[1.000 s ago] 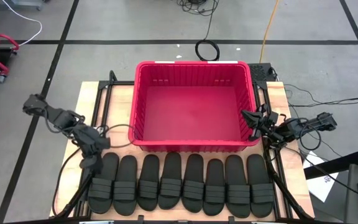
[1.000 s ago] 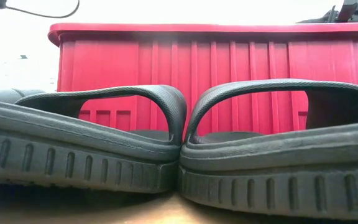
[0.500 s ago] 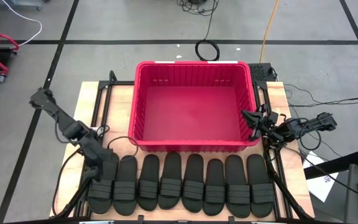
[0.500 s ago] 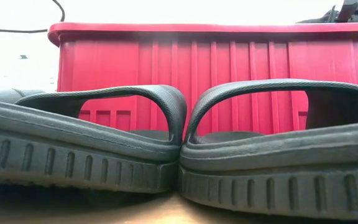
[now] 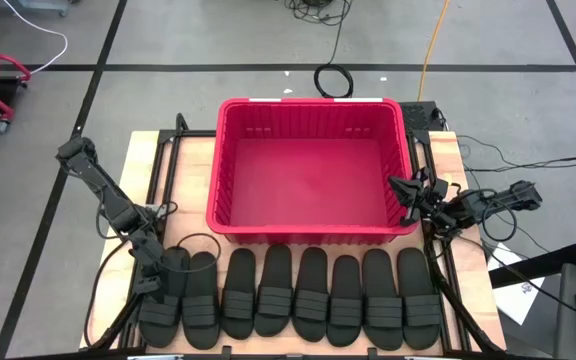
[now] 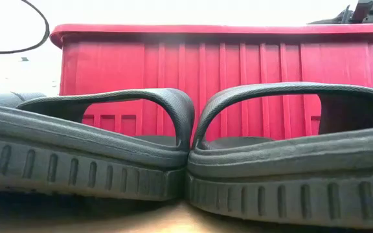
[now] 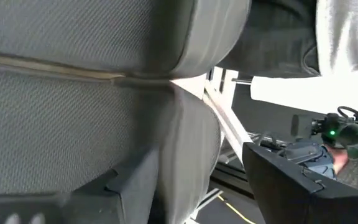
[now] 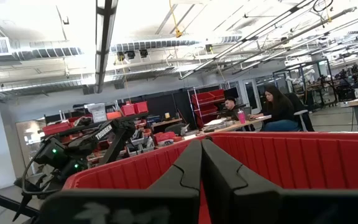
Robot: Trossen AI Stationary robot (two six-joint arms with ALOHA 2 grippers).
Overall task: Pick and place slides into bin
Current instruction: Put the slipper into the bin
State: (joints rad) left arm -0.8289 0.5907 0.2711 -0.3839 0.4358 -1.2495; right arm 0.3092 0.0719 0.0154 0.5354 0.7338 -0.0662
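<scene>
Several black slides [image 5: 298, 295] lie side by side in a row, soles down, along the table's near edge, in front of the red bin [image 5: 308, 228]. Two of them fill the low view [image 6: 109, 149]. My left gripper [image 5: 153, 275] is open and low over the outer left edge of the leftmost slide [image 5: 163, 310]. In the left wrist view [image 7: 191, 186], one finger [image 7: 123, 193] is over that slide [image 7: 73, 137] and the other [image 7: 278, 180] is past its edge. My right gripper [image 5: 396, 185] is shut and empty at the bin's right rim [image 8: 291, 155]. My left gripper stands open at the leftmost slide's outer left edge [image 7: 210, 143], coming from above and slanting from the table's left. I cannot tell whether its fingers touch the slide. The slide lies flat on the table.
The bin's inside [image 5: 308, 175] holds nothing. Black rails [image 5: 163, 150] run along the table's left and right sides. A cable loop [image 5: 193, 245] from the left arm hangs over the left slides. People sit at desks far behind the table [image 8: 278, 106].
My left gripper has gone toward the table's near edge and down, from beside the bin's near left corner to the leftmost slide. Its cable loop has swung along with it. The right arm and the slides have kept still.
</scene>
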